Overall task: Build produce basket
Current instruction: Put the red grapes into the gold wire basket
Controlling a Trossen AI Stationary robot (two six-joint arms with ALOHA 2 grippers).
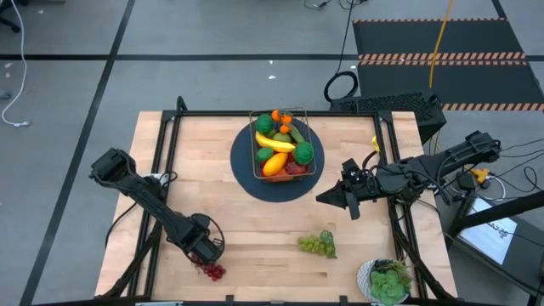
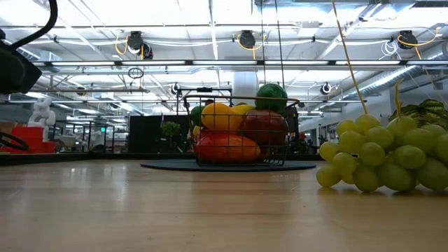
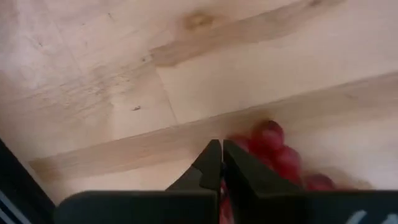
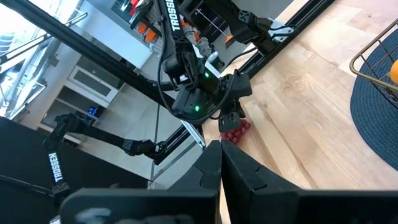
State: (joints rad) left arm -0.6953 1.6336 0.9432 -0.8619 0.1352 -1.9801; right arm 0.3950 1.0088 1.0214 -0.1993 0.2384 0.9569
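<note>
While the left gripper (image 1: 206, 253) stands low at the table's (image 1: 255, 229) near-left edge, its fingers (image 3: 211, 165) are pressed together with a bunch of red grapes (image 1: 212, 271) right at their tips; whether the grapes are pinched between them cannot be told. In the left wrist view the red grapes (image 3: 273, 155) lie on the wood directly behind the closed fingertips. Farther right, at the middle of the table's far side, the wire basket (image 1: 286, 144) sits on a round dark mat (image 1: 246, 174), already filled with produce: a banana (image 1: 274, 142), an orange (image 1: 276, 116), a mango (image 1: 274, 164) and green fruit. Nearer the front, green grapes (image 1: 317, 245) lie loose on the wood, well apart from the basket. At the front right corner stands a potted plant (image 1: 388, 281). The right gripper (image 1: 333, 197) hovers right of the mat, fingers shut and empty.
</note>
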